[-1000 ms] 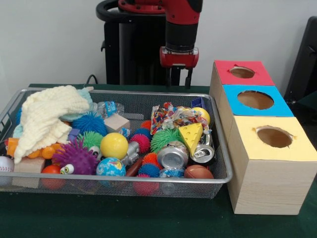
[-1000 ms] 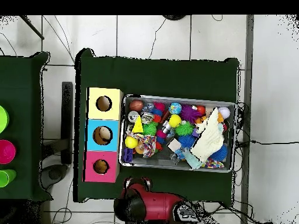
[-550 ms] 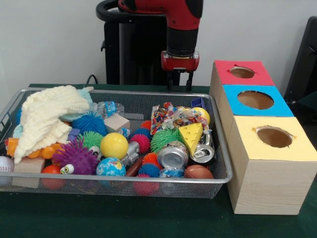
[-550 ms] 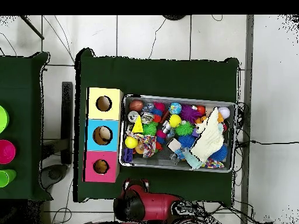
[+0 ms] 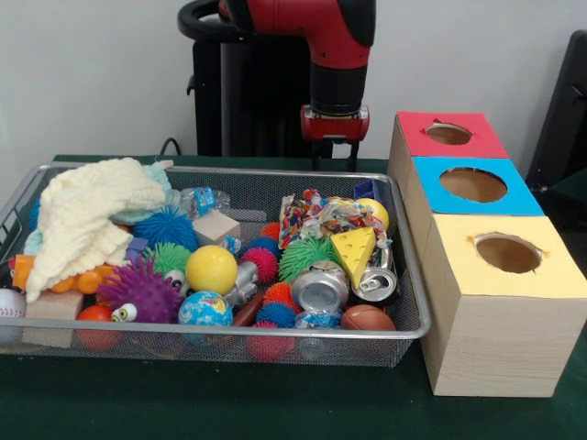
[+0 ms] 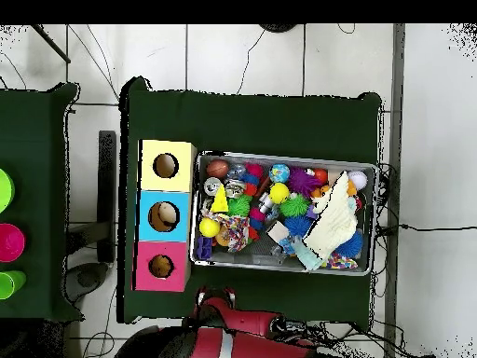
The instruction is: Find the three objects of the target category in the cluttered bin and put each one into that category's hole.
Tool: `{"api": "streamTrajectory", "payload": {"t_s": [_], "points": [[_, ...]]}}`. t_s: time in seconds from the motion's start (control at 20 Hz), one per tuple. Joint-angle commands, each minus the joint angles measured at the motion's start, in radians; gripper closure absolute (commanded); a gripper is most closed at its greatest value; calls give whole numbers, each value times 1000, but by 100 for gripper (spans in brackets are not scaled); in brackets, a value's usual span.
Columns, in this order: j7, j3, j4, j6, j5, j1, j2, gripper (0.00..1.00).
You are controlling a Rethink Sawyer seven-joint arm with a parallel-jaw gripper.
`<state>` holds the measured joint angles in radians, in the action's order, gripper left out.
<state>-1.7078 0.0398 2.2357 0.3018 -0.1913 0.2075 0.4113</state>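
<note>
A wire mesh bin (image 5: 229, 335) holds a jumble of toys and cans. Two crushed silver cans (image 5: 321, 286) lie at the front right beside a yellow cheese wedge (image 5: 353, 249) and a brown football (image 5: 367, 318). A yellow ball (image 5: 211, 268), a purple spiky ball (image 5: 139, 289) and several other spiky balls fill the middle. My gripper (image 5: 335, 154) hangs open and empty behind the bin's far right rim. In the overhead view the bin (image 6: 284, 155) shows, but the arm (image 6: 233, 326) hides the gripper.
Three boxes with round holes stand in a row right of the bin: red (image 5: 413, 137), blue (image 5: 523, 203), yellow (image 5: 550, 275). A cream knitted cloth (image 5: 92, 215) covers the bin's left end. A wooden block (image 5: 215, 225) and a baseball (image 5: 7, 304) lie there too.
The gripper has shifted slightly lower in the front view. In the overhead view the arm has swung round along the bottom edge. Nothing in the bin moved.
</note>
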Motion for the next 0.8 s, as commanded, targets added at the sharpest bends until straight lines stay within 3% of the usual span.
{"api": "streamTrajectory", "payload": {"t_s": [0.05,0.55,0.8], "points": [[-240,-38,-177,156,83,7,-85,0],[-246,-49,-196,254,97,18,-168,0],[-238,-50,-193,249,107,14,-161,0]]}}
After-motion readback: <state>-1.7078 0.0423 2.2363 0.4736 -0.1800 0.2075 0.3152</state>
